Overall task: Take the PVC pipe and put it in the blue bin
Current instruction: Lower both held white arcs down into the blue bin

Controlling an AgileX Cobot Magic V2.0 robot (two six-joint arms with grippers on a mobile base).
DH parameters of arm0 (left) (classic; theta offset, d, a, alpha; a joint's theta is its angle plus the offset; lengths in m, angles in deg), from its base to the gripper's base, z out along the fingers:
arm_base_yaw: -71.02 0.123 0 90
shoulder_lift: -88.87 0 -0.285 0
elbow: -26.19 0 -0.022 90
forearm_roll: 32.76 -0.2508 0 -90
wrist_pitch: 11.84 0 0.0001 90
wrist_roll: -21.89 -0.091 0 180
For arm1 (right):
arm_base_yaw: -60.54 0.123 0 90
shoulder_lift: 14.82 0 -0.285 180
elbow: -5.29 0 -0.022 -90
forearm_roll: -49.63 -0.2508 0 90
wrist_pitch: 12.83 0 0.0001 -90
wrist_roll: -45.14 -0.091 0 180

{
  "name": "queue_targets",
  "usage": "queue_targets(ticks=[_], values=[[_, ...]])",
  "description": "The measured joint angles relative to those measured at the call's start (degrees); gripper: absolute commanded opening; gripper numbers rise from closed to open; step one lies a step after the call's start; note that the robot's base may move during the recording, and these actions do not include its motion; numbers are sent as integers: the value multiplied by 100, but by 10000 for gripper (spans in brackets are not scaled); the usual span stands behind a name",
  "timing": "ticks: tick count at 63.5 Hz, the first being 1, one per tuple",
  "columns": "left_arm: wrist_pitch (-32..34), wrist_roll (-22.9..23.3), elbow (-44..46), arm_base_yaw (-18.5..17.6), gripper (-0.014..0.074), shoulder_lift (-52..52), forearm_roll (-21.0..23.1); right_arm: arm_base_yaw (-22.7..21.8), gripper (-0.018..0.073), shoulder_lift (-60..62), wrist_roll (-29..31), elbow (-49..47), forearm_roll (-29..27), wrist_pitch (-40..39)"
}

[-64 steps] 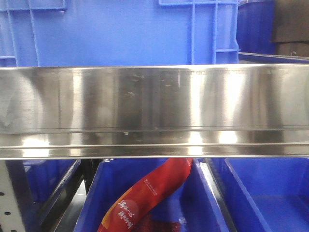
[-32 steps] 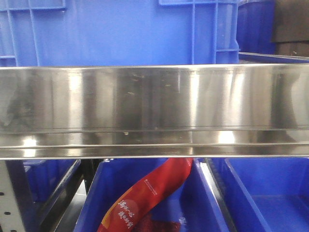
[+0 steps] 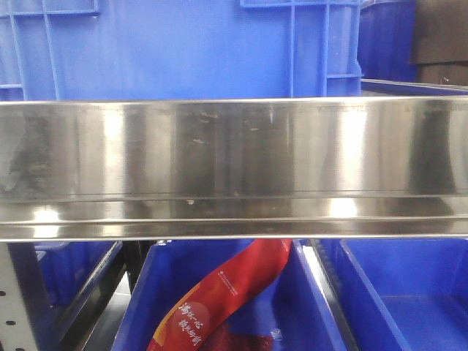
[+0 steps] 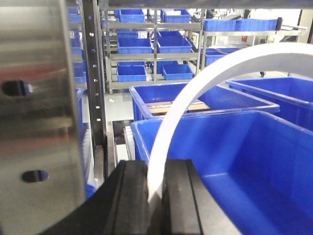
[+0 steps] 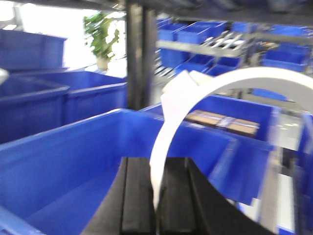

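**Both hands empty, above a blue bin**

In the front view a steel shelf rail (image 3: 234, 168) fills the picture. There are blue tubs above and below it and a red packet (image 3: 219, 292) in a lower tub, but neither arm nor the task's thing shows there.

Each wrist view looks down into a blue bin (image 4: 254, 147), whose inside is bare as far as it shows. The bin's near edge lies just past the fingers.

The pipe (image 4: 176, 112) is not in view. A white strip of the gripper itself rises and arcs away to the right above the bin's near edge.

I judge the pipe light, stiff and smooth. It would likely slip or swing on a narrow pinch, so the rim wall is a fair hold only if squeezed squarely.

The left hand (image 4: 155, 166) points forward and level over the near edge, its two black fingers holding nothing. The right hand (image 5: 156, 164) sits the same way and also holds nothing. That view is blurred.
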Motion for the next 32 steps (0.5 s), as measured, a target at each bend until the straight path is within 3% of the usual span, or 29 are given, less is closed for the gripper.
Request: queue_targets(ticks=[13,32], values=[[182,0,46,-275,-111,-398,-177,301,-162,-580,117,-142,0,-151],[694,0,73,-286,-111,-697,-211,320,-162,-910,130,-142,0,-679]])
